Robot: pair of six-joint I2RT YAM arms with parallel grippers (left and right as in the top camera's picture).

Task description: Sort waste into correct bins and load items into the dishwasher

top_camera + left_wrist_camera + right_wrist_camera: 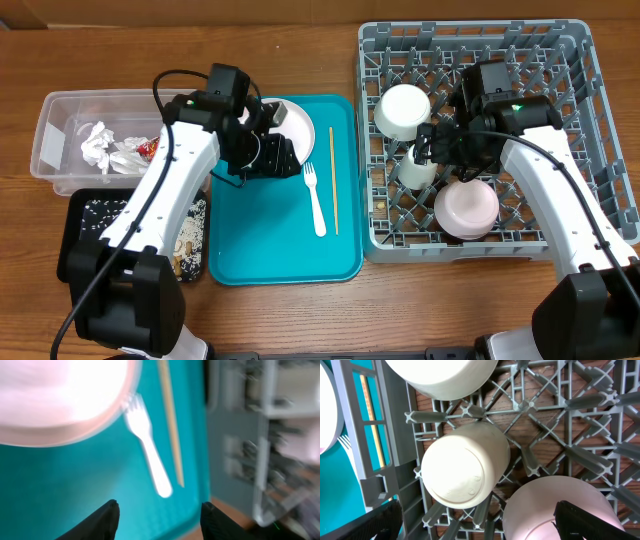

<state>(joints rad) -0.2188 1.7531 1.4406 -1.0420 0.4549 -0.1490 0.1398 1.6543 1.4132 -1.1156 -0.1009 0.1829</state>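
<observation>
My left gripper (pixel 275 155) hovers over the teal tray (pixel 260 240) beside the round plate (pixel 293 122); its jaws (pixel 159 512) stand open with nothing between them. The plate (pixel 60 400), the white fork (pixel 147 445) and the wooden chopstick (pixel 171 425) lie on the tray ahead of it. My right gripper (pixel 445 155) is over the grey dish rack (pixel 560 60), open wide (pixel 480 522) and empty. A small white cup (pixel 465 470) stands upside down among the pegs just ahead of it, between a white bowl (pixel 440 377) and another bowl (pixel 545 505).
At the left stands the clear tub (pixel 60 110) holding crumpled napkins (pixel 97 145) and a red wrapper (pixel 148 148). In front of it the black tray (pixel 75 240) holds rice and scraps. The rack's upright pegs (pixel 580 455) crowd round the bowls.
</observation>
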